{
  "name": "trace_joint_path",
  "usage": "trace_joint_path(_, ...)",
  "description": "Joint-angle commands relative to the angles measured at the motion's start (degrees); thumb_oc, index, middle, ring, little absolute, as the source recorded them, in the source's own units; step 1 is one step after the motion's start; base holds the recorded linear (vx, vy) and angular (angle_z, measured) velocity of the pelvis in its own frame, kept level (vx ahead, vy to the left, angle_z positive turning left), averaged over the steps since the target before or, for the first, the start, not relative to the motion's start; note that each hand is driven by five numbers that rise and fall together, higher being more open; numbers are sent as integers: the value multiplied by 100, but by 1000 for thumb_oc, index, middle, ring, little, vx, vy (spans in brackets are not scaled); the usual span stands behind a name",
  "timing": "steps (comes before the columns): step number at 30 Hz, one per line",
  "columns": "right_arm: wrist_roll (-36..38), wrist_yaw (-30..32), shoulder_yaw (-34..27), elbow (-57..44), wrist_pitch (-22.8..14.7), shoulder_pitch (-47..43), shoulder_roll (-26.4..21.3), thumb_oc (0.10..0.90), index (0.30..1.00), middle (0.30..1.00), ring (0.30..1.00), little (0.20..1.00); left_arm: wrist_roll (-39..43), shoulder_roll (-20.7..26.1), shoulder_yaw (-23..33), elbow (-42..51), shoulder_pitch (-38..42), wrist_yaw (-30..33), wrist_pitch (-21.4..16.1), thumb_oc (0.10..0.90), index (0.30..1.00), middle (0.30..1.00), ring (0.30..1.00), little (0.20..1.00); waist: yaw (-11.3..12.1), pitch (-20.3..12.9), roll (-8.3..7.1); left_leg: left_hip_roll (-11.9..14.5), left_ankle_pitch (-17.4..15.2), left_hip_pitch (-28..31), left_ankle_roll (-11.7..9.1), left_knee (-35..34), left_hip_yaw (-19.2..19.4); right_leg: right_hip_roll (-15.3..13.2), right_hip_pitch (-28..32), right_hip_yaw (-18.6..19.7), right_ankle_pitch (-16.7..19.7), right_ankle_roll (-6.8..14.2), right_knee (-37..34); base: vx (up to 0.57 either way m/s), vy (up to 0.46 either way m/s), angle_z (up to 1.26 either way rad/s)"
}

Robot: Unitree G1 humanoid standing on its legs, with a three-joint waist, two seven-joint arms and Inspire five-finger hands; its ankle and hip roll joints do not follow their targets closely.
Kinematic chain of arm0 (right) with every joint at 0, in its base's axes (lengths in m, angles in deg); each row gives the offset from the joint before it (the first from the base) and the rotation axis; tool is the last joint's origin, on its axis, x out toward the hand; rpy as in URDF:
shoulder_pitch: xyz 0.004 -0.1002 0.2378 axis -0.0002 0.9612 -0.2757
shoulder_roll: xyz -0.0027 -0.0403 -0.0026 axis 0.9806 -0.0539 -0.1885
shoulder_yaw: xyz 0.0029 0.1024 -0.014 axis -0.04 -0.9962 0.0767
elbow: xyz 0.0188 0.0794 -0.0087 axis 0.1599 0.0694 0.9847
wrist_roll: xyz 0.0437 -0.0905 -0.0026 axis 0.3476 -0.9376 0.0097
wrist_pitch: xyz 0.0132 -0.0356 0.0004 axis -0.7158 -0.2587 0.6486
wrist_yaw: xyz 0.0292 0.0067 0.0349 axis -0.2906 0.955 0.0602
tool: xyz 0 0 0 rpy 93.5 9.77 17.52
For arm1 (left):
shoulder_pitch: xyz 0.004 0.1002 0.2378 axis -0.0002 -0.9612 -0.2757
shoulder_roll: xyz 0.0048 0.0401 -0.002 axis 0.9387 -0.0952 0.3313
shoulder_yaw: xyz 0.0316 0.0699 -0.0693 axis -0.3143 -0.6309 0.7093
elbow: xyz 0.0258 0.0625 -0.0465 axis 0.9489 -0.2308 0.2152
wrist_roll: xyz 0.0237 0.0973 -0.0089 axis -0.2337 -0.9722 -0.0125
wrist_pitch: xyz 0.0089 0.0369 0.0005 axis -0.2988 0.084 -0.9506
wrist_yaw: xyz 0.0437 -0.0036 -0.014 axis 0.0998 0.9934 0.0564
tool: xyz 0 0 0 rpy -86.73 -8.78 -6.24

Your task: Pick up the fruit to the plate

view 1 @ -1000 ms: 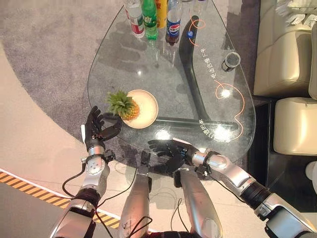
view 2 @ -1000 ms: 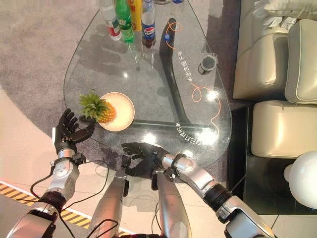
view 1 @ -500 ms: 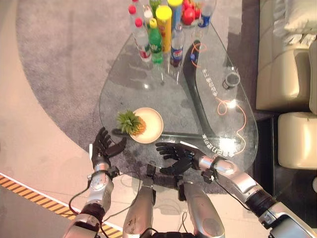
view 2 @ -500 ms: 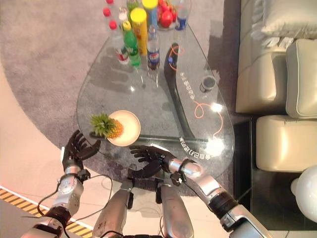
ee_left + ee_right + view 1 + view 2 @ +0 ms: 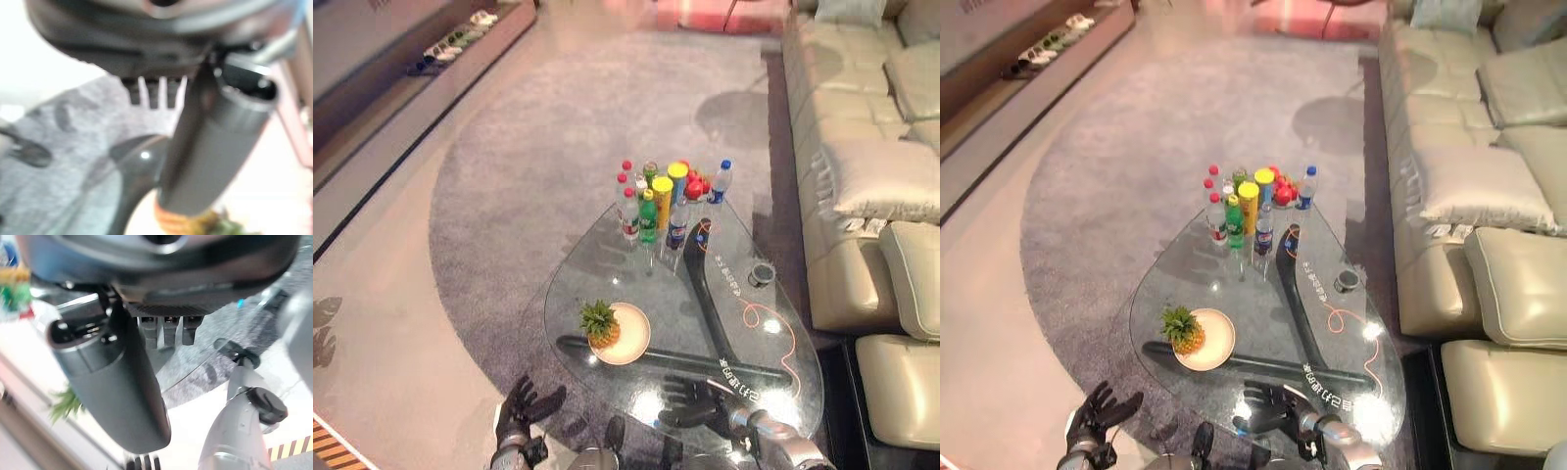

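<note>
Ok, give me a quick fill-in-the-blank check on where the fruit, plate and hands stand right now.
1. The pineapple lies on the ____.
2. The plate sits on a table made of ____.
3. The left hand and the right hand are both ____, holding nothing.
4. The bottles stand at the table's ____ end.

Missing words: plate; glass; open; far

Grey round rug, cream sofa, pale floor, perhaps a low shelf
</note>
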Motion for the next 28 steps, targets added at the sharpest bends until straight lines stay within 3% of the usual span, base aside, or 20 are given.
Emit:
trace_joint_path(1, -10, 172, -212, 35, -399, 25, 115, 800, 900, 900, 900, 900, -198, 158, 182, -187, 243, -126, -185, 800, 900, 900, 900, 900, 72, -243, -269, -255, -196, 112, 74, 80, 219, -379, 120, 212, 379, 365, -220, 43, 31, 2)
trace_joint_path(4, -103, 526, -437, 848, -471, -27, 183, 800, 900, 900, 900, 900, -242, 134, 147, -604, 273, -327, 254, 800, 900, 900, 900, 900, 47, -336, -254, -242, -251, 231, 91, 58, 290, -388, 213, 228, 393, 391, -265, 42, 35, 0)
trace_joint_path(6, -146, 929, -600, 1435, -447, -85, 273, 800, 900, 900, 900, 900, -468, 87, 129, -998, 320, -470, 823, 800, 900, 900, 900, 900, 12, -404, -244, -237, -285, 314, 115, 26, 363, -400, 266, 246, 417, 416, -302, 39, 31, -1)
trace_joint_path(8, -139, 1126, -711, 1751, -441, -115, 305, 800, 900, 900, 900, 900, -500, 76, 103, -1134, 351, -479, 953, 800, 900, 900, 900, 900, -7, -438, -236, -236, -304, 342, 122, 15, 397, -400, 284, 263, 428, 421, -323, 35, 29, -4)
trace_joint_path(10, -165, 1477, -1046, 2420, -367, -180, 360, 800, 900, 900, 900, 900, -327, 48, 101, -1358, 420, -635, 1400, 800, 900, 900, 900, 900, -40, -485, -195, -231, -357, 401, 141, 9, 460, -413, 320, 298, 434, 430, -354, 44, 36, -5)
trace_joint_path(17, 18, 1911, -1619, 3149, -27, -178, 463, 800, 900, 900, 900, 900, -359, -34, 63, -1646, 549, -898, 1698, 800, 900, 900, 900, 900, -125, -555, -129, -208, -443, 537, 178, -16, 568, -408, 376, 385, 444, 448, -369, 36, 16, -12)
trace_joint_path(28, -248, 1888, -1561, 3352, 143, -123, 556, 800, 900, 900, 900, 900, -390, -124, -41, -1742, 579, -1096, 1799, 800, 900, 900, 900, 900, -183, -626, -139, -176, -502, 643, 189, -52, 639, -409, 406, 459, 453, 457, -390, 20, 1, -7)
